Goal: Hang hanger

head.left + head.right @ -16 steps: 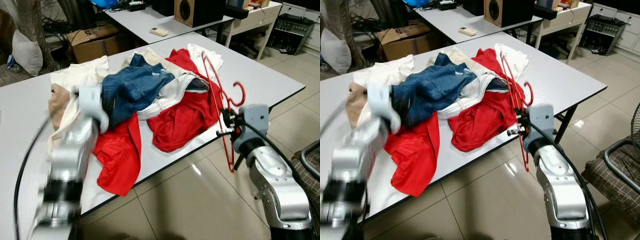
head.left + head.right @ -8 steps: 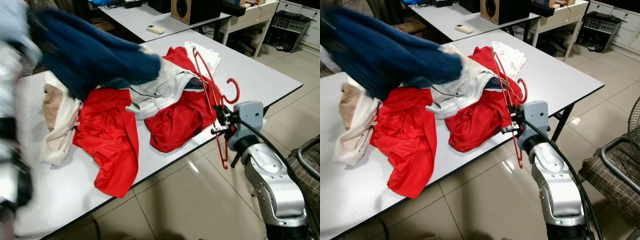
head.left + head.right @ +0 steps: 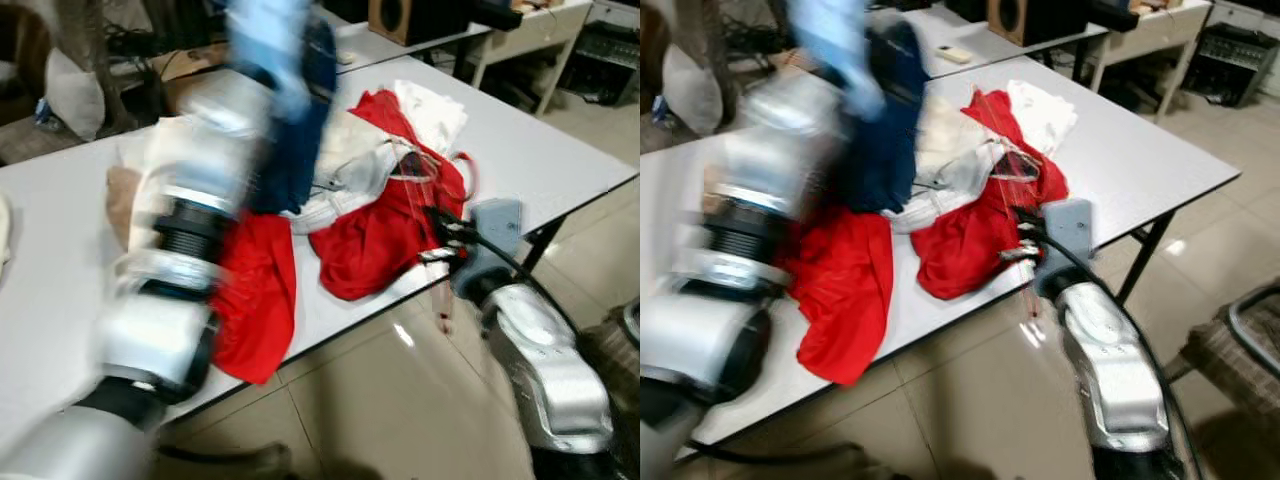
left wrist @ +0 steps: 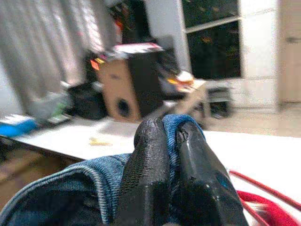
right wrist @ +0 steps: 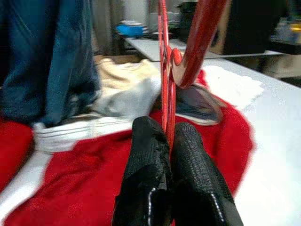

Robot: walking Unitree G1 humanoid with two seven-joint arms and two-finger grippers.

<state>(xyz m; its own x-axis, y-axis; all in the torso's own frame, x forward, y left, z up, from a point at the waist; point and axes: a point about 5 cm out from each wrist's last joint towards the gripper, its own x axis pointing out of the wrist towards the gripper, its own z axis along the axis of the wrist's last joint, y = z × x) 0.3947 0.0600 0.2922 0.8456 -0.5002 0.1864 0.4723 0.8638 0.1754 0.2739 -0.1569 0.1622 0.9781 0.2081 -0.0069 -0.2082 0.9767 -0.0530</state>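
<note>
- The white table (image 3: 1160,170) carries a heap of clothes, and most of it lies untouched.
- The left arm is raised high over the table and blurred; no hanging rail can be made out.
- A red garment (image 3: 375,240) sprawls across the table's near edge, with a second red piece (image 3: 845,290) drooping over the edge beside it.
- The blue jeans (image 3: 300,130) hang clear of the heap from the left gripper (image 4: 176,141), whose two black fingers are pinched together on a fold of denim.
- The red hanger (image 5: 178,52) is off the table, upright at the near edge, its lower part dangling below the table edge.
- The right gripper (image 5: 170,134) has its fingers closed tight on the hanger's thin bar, just below the hook.
- Judged from this, both items are in hand but nothing is hung: the jeans are not on the hanger, and the hanger is not on any rail, so the task is in its early part.
</note>
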